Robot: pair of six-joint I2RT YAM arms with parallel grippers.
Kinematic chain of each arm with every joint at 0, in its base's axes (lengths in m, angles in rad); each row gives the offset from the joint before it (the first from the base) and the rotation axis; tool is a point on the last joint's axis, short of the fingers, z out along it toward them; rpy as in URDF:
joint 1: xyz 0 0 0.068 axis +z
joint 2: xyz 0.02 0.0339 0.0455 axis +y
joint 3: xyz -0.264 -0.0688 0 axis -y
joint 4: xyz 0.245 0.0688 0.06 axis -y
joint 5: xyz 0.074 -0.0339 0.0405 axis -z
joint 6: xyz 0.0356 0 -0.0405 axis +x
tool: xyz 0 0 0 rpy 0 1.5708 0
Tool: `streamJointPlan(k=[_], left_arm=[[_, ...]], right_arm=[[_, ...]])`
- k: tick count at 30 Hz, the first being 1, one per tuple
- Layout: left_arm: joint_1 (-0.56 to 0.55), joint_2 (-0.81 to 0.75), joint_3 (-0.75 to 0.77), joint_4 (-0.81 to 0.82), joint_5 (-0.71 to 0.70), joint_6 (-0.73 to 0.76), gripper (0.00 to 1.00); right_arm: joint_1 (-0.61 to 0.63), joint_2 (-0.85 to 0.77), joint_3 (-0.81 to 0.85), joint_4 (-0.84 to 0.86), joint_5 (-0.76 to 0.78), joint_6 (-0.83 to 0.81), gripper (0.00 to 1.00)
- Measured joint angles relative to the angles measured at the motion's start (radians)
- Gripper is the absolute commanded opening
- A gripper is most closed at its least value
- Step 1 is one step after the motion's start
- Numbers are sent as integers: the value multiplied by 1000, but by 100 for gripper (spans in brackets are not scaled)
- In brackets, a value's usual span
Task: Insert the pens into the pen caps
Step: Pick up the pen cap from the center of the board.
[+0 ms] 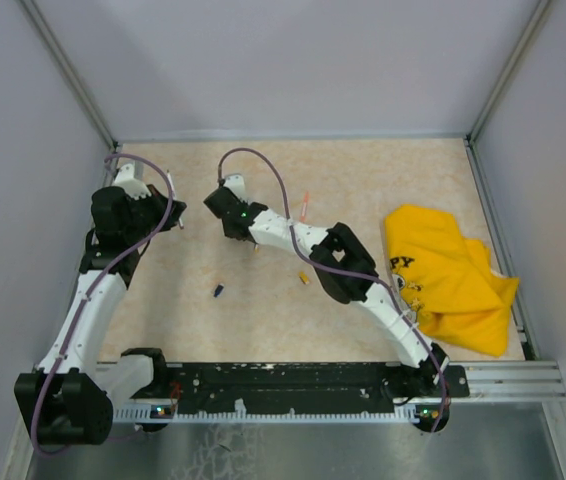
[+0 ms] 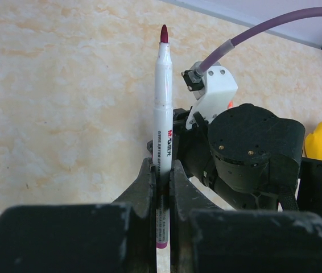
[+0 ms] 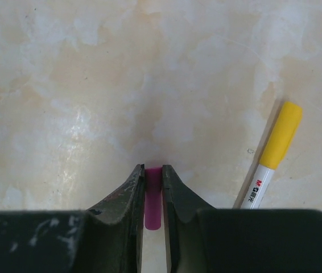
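Observation:
My left gripper [image 2: 162,165] is shut on a white pen [image 2: 162,108], gripping its lower barrel; the uncapped dark red tip points away from the wrist. My right gripper [image 3: 153,169] is down at the table top, jaws closed against both sides of a purple pen cap [image 3: 153,199]. Just to its right lies a white pen with a yellow cap [image 3: 272,153]. From above, the left gripper [image 1: 171,214] and the right gripper [image 1: 225,212] are close together over the left part of the table. A dark blue pen cap [image 1: 218,291] lies loose in front of them.
A crumpled yellow cloth [image 1: 445,278] covers the right side of the table. A small orange-yellow piece [image 1: 305,278] lies by the right forearm, and an orange-pink pen [image 1: 306,205] behind it. Grey walls enclose the table on three sides. The right wrist [image 2: 252,151] looms close in the left wrist view.

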Motion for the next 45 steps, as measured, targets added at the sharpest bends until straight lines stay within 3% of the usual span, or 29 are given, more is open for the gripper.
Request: streamJointPlan(k=[8,22,30,35,45], left_arm=[[5,0,0,0,0,0,0],[6,0,0,0,4,0,0],[6,0,0,0,8,0,0],[6,0,0,0,8,0,0],[6,0,0,0,10,0,0]], right_arm=[[1,-14,-19,12,-63,-54,25],[2,-32,-38,-13,-89,-55,26],[2,-34,-39,-24,-89,-60,8],[2,-59,-73,-17,-119,-87,4],[5,-368,-417,109,-278,-201,1]])
